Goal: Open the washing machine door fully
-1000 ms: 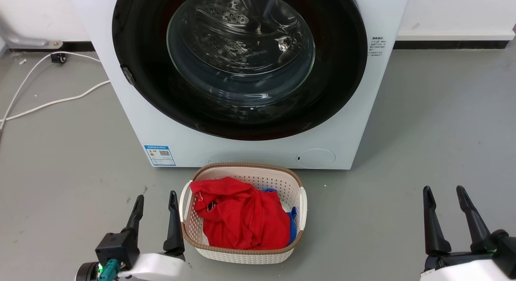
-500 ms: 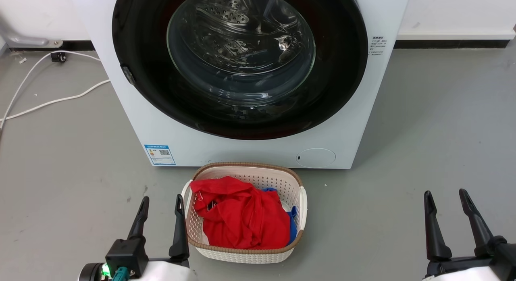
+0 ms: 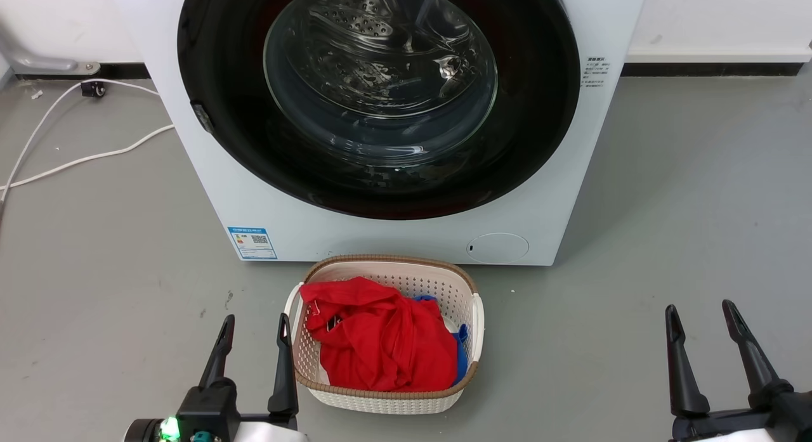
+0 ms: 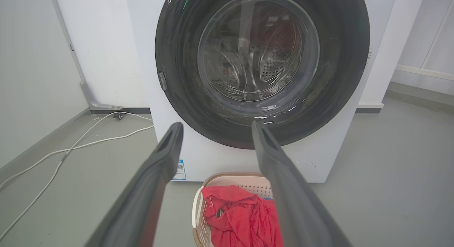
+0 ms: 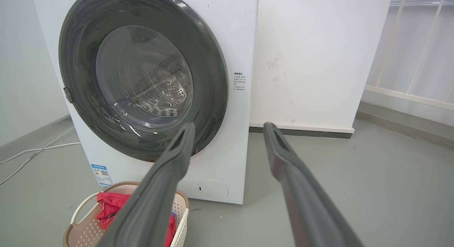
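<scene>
Blue QR-code label (image 3: pixel 252 243) low on the washing machine (image 3: pixel 393 240), print illegible

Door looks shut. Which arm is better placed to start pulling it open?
Right, probably. The small grey tab on the washing machine door looks like a hinge at its left edge; the right gripper is nearer the other edge, where it should open.

At the lower left of the head view, the left jaws have two long, thin black fingers (image 3: pixel 283 366) that end in points. They grow from a black block (image 3: pixel 206 404) with a tiny green light (image 3: pixel 168 427), next to a white arm shell (image 3: pixel 266 433). At the lower right, the right jaws have the same black fingers. Close up, they look dark grey.
</scene>
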{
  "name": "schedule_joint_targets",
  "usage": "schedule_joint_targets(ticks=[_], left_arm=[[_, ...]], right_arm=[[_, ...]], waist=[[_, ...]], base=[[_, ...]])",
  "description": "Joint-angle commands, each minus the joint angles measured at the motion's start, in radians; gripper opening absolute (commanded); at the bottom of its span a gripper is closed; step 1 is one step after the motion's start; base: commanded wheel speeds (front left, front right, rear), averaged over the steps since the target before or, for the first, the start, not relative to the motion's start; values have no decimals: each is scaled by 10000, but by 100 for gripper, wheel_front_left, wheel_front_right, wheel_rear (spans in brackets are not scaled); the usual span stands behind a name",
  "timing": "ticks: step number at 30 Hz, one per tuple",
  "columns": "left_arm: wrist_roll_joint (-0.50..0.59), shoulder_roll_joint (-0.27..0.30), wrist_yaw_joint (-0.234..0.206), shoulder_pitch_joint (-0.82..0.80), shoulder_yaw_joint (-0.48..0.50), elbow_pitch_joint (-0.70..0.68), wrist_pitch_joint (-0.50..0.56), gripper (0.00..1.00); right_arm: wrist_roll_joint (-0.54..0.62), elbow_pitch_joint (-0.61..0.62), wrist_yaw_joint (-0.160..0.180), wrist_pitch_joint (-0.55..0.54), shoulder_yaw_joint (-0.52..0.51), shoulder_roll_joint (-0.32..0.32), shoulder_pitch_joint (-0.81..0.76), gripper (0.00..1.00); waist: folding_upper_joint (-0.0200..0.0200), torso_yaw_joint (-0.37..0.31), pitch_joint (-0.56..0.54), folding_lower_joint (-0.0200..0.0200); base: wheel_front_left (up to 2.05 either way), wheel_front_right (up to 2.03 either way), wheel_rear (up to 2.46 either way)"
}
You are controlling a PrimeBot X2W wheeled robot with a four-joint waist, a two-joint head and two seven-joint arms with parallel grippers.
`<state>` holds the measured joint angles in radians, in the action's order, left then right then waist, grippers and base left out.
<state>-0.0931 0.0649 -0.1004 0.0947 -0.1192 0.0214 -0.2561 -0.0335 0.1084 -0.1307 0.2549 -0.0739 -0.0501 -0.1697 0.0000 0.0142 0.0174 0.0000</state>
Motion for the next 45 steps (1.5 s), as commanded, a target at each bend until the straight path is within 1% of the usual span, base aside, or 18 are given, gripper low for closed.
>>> schedule_joint_targets(ticks=[1,3,18,29,31,32,34,38,40,45], left_arm=[[238,-27,19,102,22,6,-72,100],[349,-49,23,120,50,24,-119,100],[100,-142,198,180,310,143,-97,100],[34,-146,90,183,241,267,-97,100],[25,-145,71,190,232,269,-97,100],[21,-146,60,196,230,270,-99,100],[14,-146,53,214,224,271,-97,100],[18,-146,26,222,212,283,-97,100],[21,-145,23,237,218,291,-97,100],[9,-147,20,247,238,293,-97,100]], right_arm=[[169,61,-1,98,-17,-2,-138,100],[212,46,-1,124,-37,-2,-158,100],[-334,-225,-1,105,32,-1,-186,100],[-437,-369,-1,105,114,-1,-195,100],[-628,-336,-1,105,87,-1,-117,100],[-948,-327,-1,105,21,-3,-68,100],[-1967,-444,-1,105,-8,2,-29,100],[-4337,-588,-1,105,70,0,49,100],[-5719,-703,-1,105,100,-1,24,100],[-8411,-835,-1,105,456,-6,70,100]], waist=[[0,4,8,0],[0,9,15,0],[0,15,16,0],[0,26,7,0],[0,28,1,0],[0,25,-3,0],[0,18,-18,0],[0,10,-46,0],[0,3,-61,0],[0,-12,-75,0]], base=[[0,0,0],[0,0,0],[0,0,0],[0,0,0],[0,0,0],[0,0,0],[0,0,0],[0,0,0],[0,0,0],[0,0,0]])
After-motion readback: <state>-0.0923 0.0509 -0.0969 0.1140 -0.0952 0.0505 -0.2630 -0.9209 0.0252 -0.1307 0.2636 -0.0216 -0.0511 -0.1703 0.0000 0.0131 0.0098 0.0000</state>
